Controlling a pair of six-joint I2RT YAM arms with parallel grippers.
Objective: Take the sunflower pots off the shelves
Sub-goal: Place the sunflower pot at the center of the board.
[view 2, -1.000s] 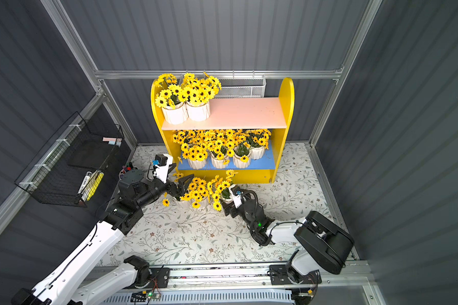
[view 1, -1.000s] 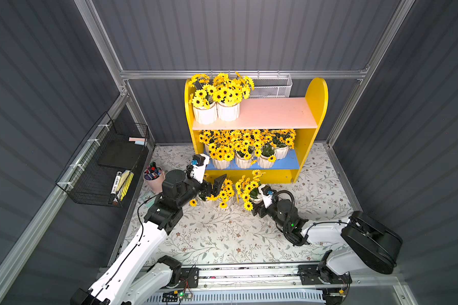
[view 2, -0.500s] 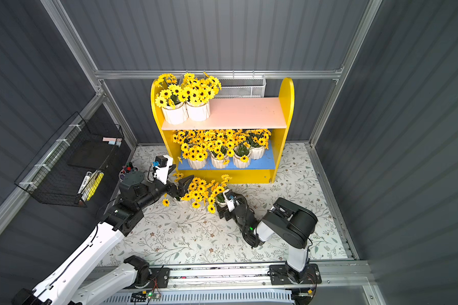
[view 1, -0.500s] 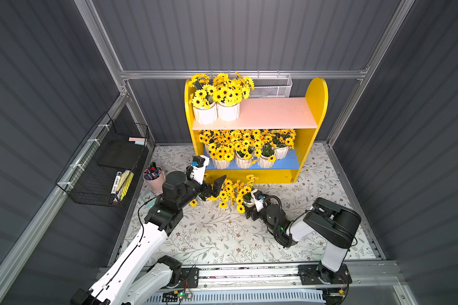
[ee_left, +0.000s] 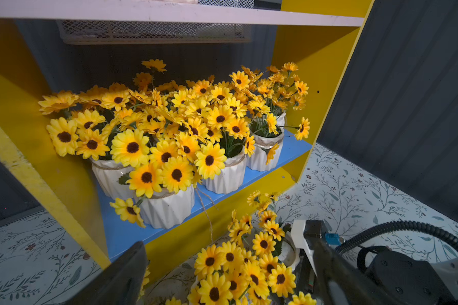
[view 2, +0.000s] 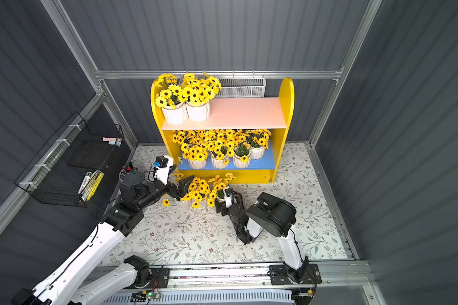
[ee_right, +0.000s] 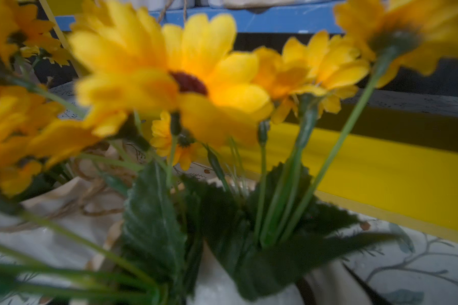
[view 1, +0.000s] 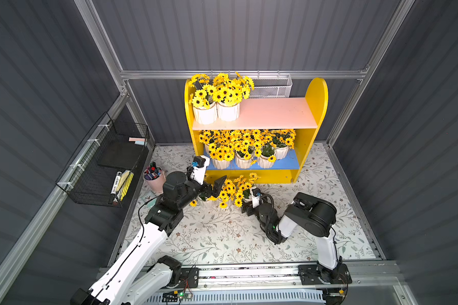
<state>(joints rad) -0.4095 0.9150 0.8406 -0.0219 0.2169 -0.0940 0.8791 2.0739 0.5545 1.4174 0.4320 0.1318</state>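
Unloading the shelves, looking partly done: standing a small cluster of sunflower pots down on the flowered worktop, right under and just ahead of the left hand. Hovering that left hand spread wide and empty, aiming toward the blue lower board directly beyond it. Bracketing one worktop pot at its base with the right hand, jaws set wide; not managing to tell from the blurred wrist view whether pinching or merely flanking it.

Leaving on the shelves two pots up on the pink upper board, well above the left hand, and a packed row on the lower board ahead of it.

Next, probably calling for sliding the left hand forward over the cluster, going in under the upper board, closing on the nearest ribbed pot below its blooms, then drawing out low.

Needing to thread past the worktop cluster itself, interlocking flower heads, a dangling twine and the right arm close beside the left hand. Ignoring, behind the left hand, a pink cup of markers and a black wire rack; likewise a white mesh basket far beyond, behind the upper board.
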